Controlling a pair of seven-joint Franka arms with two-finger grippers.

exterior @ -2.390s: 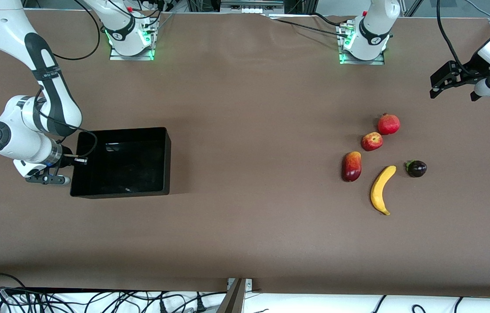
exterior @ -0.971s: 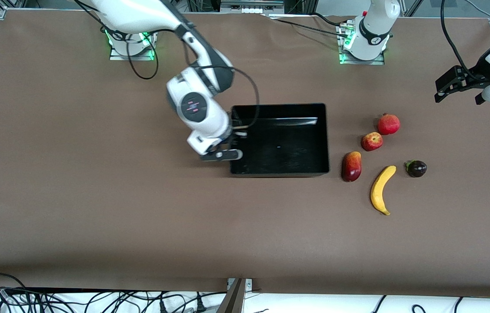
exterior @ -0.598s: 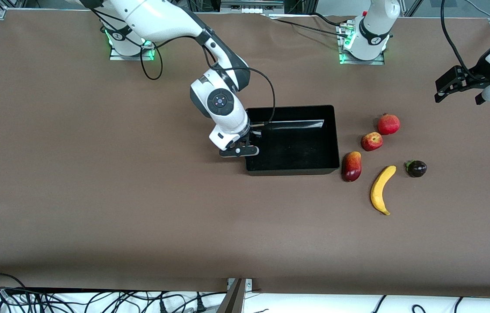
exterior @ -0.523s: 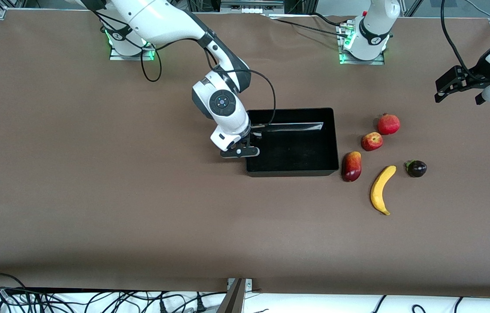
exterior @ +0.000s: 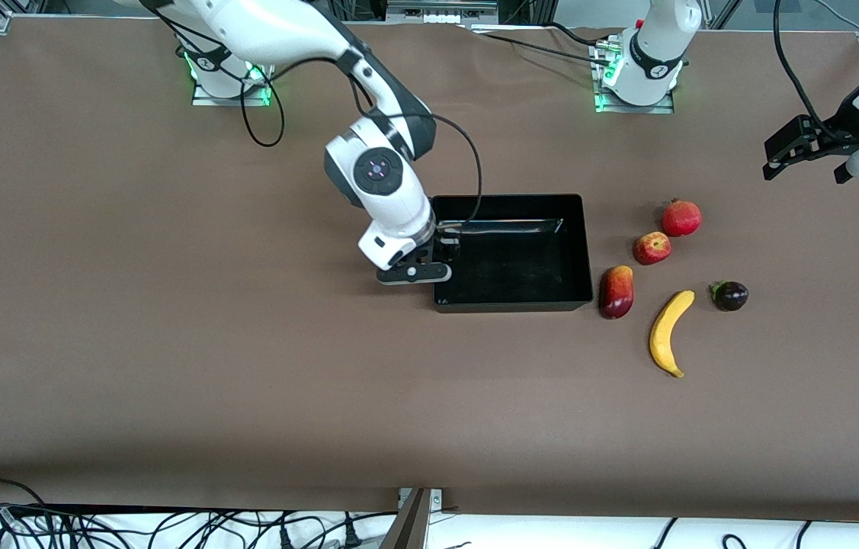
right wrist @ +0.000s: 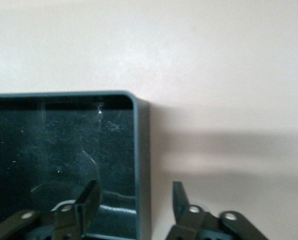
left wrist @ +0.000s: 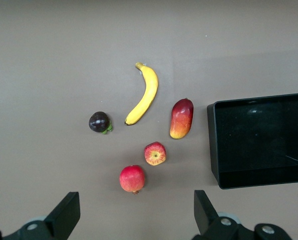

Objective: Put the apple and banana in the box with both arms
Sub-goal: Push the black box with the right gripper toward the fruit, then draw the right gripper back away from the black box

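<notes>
The black box [exterior: 588,252] sits mid-table, with the red-yellow mango-like fruit just off its wall toward the left arm's end. My right gripper [exterior: 435,255] is at the box's wall toward the right arm's end. In the right wrist view that gripper [right wrist: 135,186] is open, one finger inside and one outside the wall [right wrist: 142,150], touching neither side. The apple [exterior: 652,248] and banana [exterior: 668,332] lie on the table near the box. My left gripper [exterior: 802,162] hangs open and waits over the table's left-arm end; its wrist view shows the apple [left wrist: 155,153] and banana [left wrist: 144,95] below.
A red pomegranate [exterior: 681,218] lies beside the apple, farther from the front camera. The mango-like fruit [exterior: 617,291] lies between box and banana. A dark purple fruit [exterior: 730,295] sits beside the banana toward the left arm's end. Cables trail along the table's near edge.
My right arm dragged the box across the table up to the fruits, and its jaws, which were shut on the wall, have now opened. The left arm has barely moved.
</notes>
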